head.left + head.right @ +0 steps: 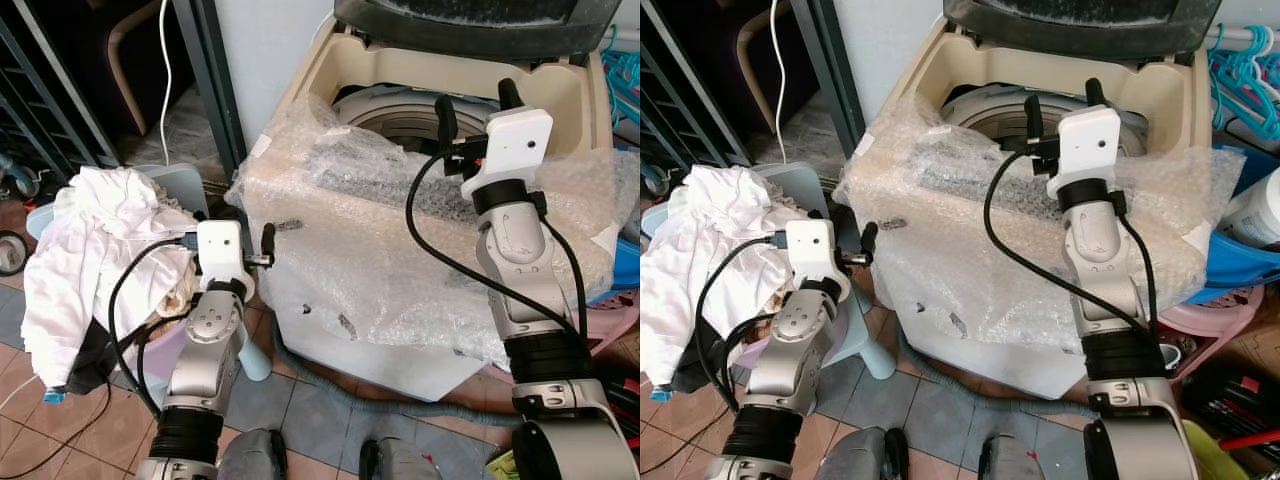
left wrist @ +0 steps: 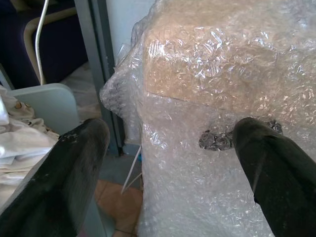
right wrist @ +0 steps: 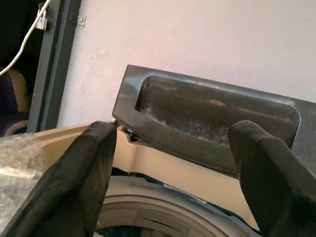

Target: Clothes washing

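Both claws gape empty: right claw (image 1: 478, 107) over the washer drum (image 1: 400, 110) at one o'clock, left claw (image 1: 232, 245) beside white clothes (image 1: 90, 240) at nine o'clock (swing left, grip deep).

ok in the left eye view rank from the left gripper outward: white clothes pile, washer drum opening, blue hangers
From the left gripper:
1. White crumpled clothes pile, right beside it on its left.
2. Round grey washer drum opening, up to its right.
3. Blue plastic hangers, far right edge.

Even daylight, sharp throughout; glare on the bubble wrap (image 1: 400, 250), dark upper-left corner
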Robot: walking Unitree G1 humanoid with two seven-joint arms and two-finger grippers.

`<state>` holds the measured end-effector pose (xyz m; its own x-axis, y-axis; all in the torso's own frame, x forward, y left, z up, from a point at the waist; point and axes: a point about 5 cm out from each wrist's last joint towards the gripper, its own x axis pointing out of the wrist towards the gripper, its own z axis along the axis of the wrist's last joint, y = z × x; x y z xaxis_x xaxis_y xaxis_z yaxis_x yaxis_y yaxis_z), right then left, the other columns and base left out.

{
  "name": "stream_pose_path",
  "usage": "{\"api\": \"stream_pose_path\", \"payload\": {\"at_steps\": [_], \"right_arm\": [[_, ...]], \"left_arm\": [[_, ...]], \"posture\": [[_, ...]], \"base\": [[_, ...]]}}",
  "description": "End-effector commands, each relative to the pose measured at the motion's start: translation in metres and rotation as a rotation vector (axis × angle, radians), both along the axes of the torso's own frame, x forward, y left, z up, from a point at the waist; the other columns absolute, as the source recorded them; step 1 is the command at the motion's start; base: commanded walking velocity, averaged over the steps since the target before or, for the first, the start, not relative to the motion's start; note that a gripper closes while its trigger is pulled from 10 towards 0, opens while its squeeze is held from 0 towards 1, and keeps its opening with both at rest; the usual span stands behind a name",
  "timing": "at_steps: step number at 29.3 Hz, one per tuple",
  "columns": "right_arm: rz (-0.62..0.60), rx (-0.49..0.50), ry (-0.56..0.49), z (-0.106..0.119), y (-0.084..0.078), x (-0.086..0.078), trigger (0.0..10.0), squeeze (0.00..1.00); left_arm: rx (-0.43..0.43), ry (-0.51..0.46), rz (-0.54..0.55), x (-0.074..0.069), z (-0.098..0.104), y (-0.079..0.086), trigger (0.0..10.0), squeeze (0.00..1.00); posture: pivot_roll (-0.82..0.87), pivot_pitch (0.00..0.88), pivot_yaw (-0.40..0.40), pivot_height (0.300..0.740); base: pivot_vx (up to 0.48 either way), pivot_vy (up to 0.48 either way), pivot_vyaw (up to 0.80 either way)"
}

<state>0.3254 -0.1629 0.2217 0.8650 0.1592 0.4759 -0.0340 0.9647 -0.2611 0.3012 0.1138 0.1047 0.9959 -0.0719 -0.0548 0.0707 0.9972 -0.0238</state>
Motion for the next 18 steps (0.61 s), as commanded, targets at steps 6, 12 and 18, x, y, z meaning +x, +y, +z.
{"api": "stream_pose_path", "payload": {"at_steps": [6,12,18], "right_arm": [[0.043,-0.008,0.137,-0.037,0.009,-0.04,10.0,1.0],[0.052,0.007,0.143,-0.036,0.023,-0.042,10.0,1.0],[0.059,0.11,0.265,-0.051,0.022,-0.045,10.0,0.0]], "left_arm": [[0.015,-0.018,-0.002,-0.007,0.001,0.002,10.0,0.0],[0.007,-0.007,-0.015,-0.006,0.001,-0.004,10.0,0.0],[0.011,0.0,-0.014,-0.006,0.001,-0.001,10.0,0.0]], "posture": [[-0.04,0.1,0.062,0.74],[-0.04,0.105,0.07,0.74],[-0.04,0.112,0.07,0.74]], "base": [[0.0,0.0,0.0],[-0.08,0.0,0.0],[-0.269,0.0,0.0]]}}
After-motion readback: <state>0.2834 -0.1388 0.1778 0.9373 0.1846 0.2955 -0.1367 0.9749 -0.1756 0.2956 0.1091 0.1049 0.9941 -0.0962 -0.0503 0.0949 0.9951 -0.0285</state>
